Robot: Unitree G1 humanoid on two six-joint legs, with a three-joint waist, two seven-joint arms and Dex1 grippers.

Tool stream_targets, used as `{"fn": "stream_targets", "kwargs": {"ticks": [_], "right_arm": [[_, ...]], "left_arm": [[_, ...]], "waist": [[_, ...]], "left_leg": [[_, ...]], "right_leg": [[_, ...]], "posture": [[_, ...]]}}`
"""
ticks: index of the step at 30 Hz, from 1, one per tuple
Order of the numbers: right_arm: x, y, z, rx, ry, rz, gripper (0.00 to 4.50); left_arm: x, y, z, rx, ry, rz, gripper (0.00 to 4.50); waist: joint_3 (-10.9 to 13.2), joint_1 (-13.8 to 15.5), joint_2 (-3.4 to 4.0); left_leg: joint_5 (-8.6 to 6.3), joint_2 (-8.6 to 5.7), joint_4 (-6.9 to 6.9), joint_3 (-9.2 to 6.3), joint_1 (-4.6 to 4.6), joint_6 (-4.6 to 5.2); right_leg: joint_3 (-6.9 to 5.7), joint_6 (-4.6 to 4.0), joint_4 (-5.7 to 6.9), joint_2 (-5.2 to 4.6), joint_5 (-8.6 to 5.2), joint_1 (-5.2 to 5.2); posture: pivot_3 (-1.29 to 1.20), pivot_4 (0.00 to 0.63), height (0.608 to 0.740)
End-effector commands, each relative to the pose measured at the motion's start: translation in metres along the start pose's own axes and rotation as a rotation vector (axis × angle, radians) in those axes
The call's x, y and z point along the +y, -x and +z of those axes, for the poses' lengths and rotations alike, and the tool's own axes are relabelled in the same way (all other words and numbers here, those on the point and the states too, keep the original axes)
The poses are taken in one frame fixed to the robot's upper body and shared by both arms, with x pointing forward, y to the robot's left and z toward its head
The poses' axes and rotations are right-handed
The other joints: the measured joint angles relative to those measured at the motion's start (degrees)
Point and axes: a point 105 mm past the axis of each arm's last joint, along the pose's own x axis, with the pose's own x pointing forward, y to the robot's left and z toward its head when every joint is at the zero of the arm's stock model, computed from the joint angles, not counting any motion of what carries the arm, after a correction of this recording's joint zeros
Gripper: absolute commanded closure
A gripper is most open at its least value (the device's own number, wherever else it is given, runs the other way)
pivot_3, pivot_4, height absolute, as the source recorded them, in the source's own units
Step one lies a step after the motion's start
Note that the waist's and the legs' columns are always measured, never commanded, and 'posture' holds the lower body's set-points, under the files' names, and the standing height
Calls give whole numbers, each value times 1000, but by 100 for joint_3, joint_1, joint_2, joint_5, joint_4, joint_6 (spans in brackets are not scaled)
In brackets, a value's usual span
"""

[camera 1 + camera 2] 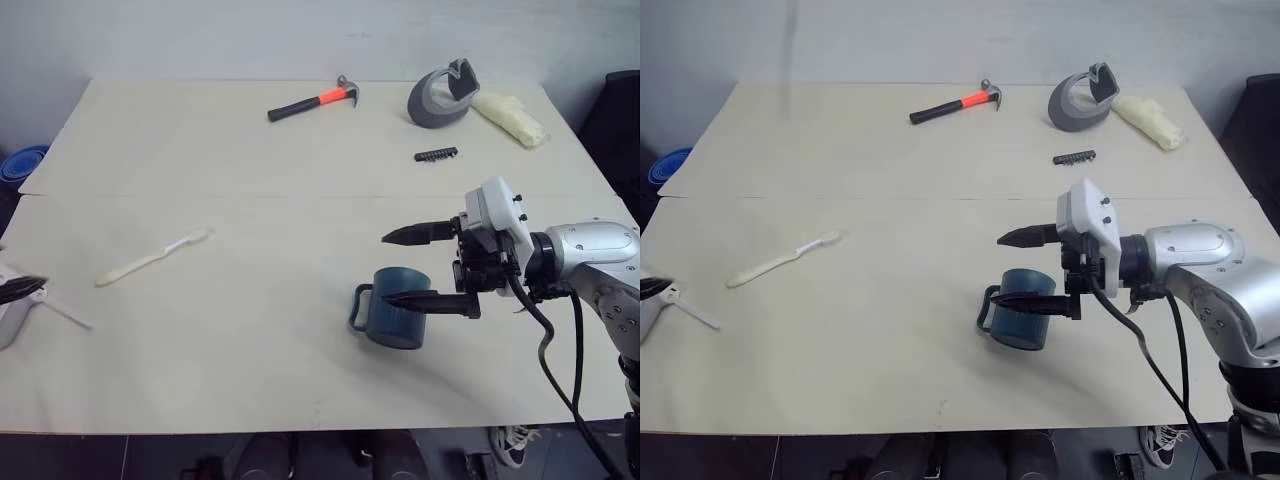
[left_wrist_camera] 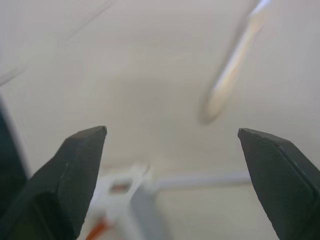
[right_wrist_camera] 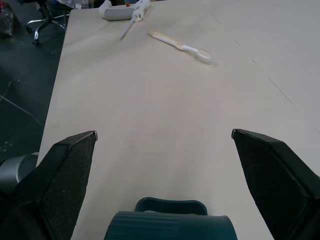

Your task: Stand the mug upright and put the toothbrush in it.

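The dark teal-blue cylindrical mug (image 1: 392, 308) with its loop handle sits toward the right half of the near edge of the cream-coloured bench (image 1: 250, 380); whether it already stands upright or lies tipped I cannot tell for certain. The right gripper (image 1: 408, 267) reaches across from the right edge with its two black fingers spread wide and nothing between them, one finger above and behind the mug, the other over its body, probably placed so as to straddle it for a grasp. The slim cream toothbrush (image 1: 150, 258) with whitish bristles lies flat, well apart, near the left edge. The left gripper (image 2: 172, 150) hangs open and empty just short of it, beside a white glue gun (image 1: 652, 305).
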Motion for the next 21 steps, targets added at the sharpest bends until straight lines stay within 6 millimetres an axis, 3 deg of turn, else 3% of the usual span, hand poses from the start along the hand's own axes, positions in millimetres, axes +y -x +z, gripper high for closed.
{"fn": "stream_targets", "kwargs": {"ticks": [1, 2, 7, 10, 13, 18, 21], "right_arm": [[11, 4, 8, 13, 22, 0, 0], [11, 4, 8, 19, 20, -3, 0], [16, 16, 12, 58, 26, -4, 0], [23, 25, 15, 87, 29, 13, 0], [20, 28, 12, 102, -1, -38, 0], [22, 30, 5, 130, -25, -75, 0], [22, 34, 5, 135, -27, -92, 0]], "left_arm": [[-46, -7, 56, -162, -46, -240, 28], [-54, -12, 60, -171, -42, -276, 28], [-91, -82, 67, -55, 139, -339, 28], [-115, -117, 91, -25, 147, -376, 28], [-131, -125, 109, -12, 114, -422, 28], [-155, -136, 117, 85, 172, -529, 28], [-167, -153, 123, 154, 215, -553, 28]], "waist": [[2, -21, 4], [2, -26, 5], [-1, 12, 24], [0, 88, 14], [-8, 83, -19], [-6, 62, -13], [-5, 105, -14]], "left_leg": [[0, 0, -1, 1, 1, 0], [0, -1, 0, 2, 2, 0], [4, -9, 7, 5, 13, 6], [8, -21, 10, 13, 13, 10], [5, -32, 25, 6, 0, 7], [3, -29, 16, 17, 6, 6], [5, -26, 29, 15, 6, 7]], "right_leg": [[1, 0, 0, 0, 0, 1], [2, 0, 1, 1, 0, 1], [11, 0, 17, 0, 0, 11], [21, 1, 25, 3, 4, 7], [19, 2, 24, 9, 6, 4], [24, 2, 15, 11, 5, 2], [26, 3, 19, 11, 6, 6]], "posture": [[0, 150, 740], [0, 150, 740], [0, 150, 740], [0, 150, 740], [0, 150, 740], [0, 150, 740], [0, 150, 740]]}}
